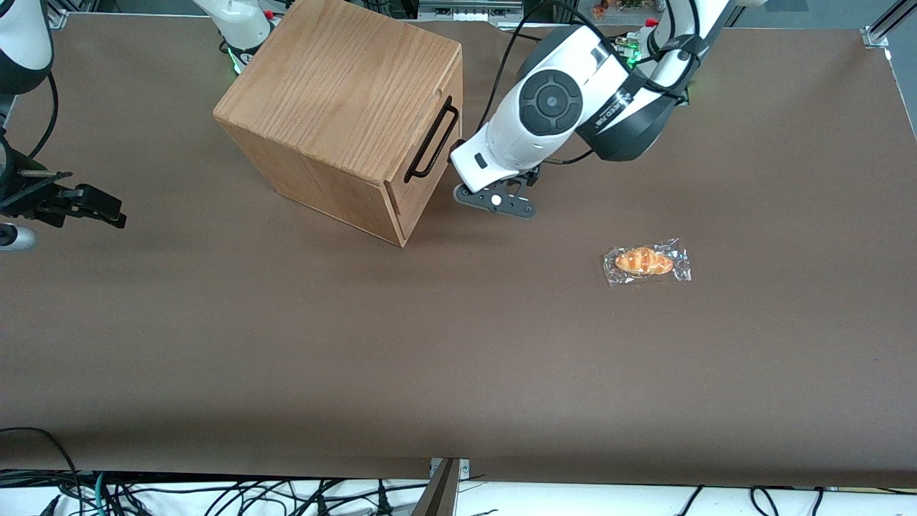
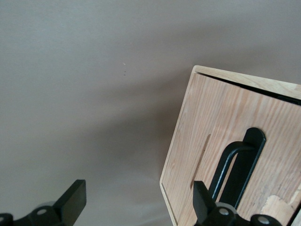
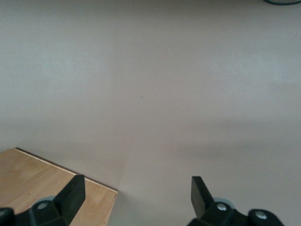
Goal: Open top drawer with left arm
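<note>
We saw pincer spread wide beside top drawer handle (not yet gripped); we judged: centre fingers first.

top drawer: light oak with visible grain, matt, bearing a smooth black metal bar handle. surface: matt brown covering. tool, just in front of the drawer: matt black, beneath the left arm in glossy white plastic.

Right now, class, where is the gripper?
The gripper is open just in front of the top drawer, one finger beside its handle.
</note>
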You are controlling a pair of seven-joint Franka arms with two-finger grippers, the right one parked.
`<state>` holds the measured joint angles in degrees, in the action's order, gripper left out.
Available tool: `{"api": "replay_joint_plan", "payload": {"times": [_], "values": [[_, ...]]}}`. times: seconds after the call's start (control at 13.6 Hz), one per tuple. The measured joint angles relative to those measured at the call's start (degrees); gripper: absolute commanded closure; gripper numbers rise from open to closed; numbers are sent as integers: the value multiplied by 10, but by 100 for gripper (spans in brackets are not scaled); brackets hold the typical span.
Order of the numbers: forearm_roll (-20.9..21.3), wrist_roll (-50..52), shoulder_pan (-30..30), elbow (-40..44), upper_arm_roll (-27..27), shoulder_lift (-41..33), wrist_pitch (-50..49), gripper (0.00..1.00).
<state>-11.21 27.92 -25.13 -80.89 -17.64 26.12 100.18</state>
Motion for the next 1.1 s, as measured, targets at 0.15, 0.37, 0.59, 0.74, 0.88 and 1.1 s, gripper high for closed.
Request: {"api": "replay_joint_plan", "payload": {"times": [0.15,0.37,0.59,0.74,0.88,1.1], "values": [[0,0,-6,0,0,7,6,0],[0,0,-11,0,-7,14,12,0],[0,0,-18,0,-15,21,14,0],[0,0,-23,0,-20,24,15,0],[0,0,-25,-1,-23,25,15,0],[0,-1,-25,-4,-27,29,15,0]]}}
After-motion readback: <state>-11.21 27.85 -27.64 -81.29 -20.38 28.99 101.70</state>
